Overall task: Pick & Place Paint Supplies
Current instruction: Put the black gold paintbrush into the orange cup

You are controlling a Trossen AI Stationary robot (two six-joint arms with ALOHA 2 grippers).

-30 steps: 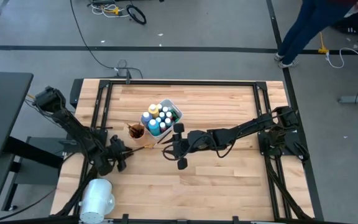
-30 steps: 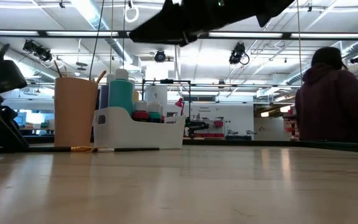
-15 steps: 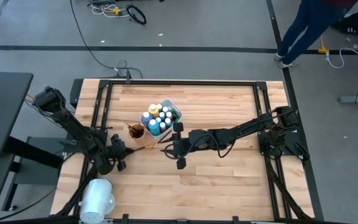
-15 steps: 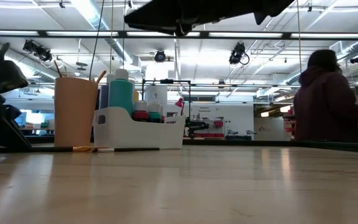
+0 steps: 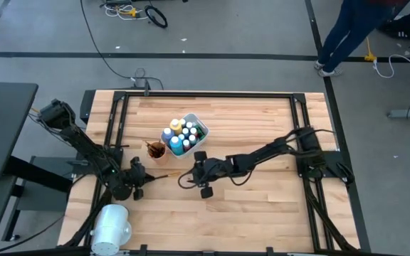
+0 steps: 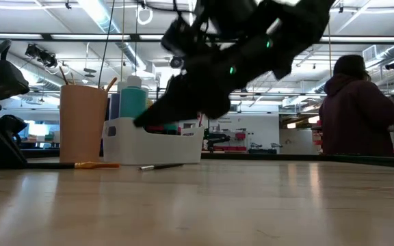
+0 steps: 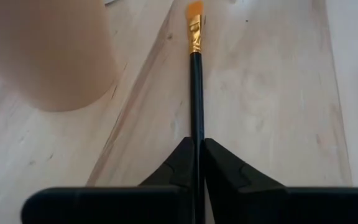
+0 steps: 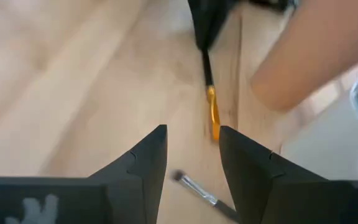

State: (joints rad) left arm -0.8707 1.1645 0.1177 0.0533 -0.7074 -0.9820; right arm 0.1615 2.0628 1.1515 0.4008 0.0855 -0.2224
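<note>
A thin black-handled brush with a gold ferrule and orange bristles [image 7: 195, 37] lies near the tan cup [image 5: 156, 150], [image 7: 42, 50]. My left gripper [image 5: 139, 179], [image 7: 197, 152] is shut on its handle. A second brush with a silver ferrule [image 8: 197, 190], [image 6: 163, 165] lies on the table beside it. Paint bottles with white caps [image 5: 181, 134] stand in the white tub [image 5: 199, 125], [image 6: 152, 140]. My right gripper [image 5: 188, 175], [image 8: 191, 140] is open, low over the table just right of the brushes, pointing at the orange brush [image 8: 212, 115]. My left gripper pinches the orange brush's black handle [image 7: 197, 134] between its two fingers, well back from the ferrule. The fingers come at a slant from the table's left and lie along the handle. The bristle end [image 6: 98, 164] points toward the right gripper and rests at table level.
A large white cylinder [image 5: 111, 226] lies at the near left corner. The tan cup holds other brushes [image 6: 108, 85]. Bare wood stretches across the near and right parts of the table [image 5: 262, 206]. A person [image 6: 361, 109] stands beyond the far edge.
My right gripper has dropped almost straight down, and now sits low by the brushes, facing the left gripper. In the low view it drops from the top edge into the middle of the picture.
</note>
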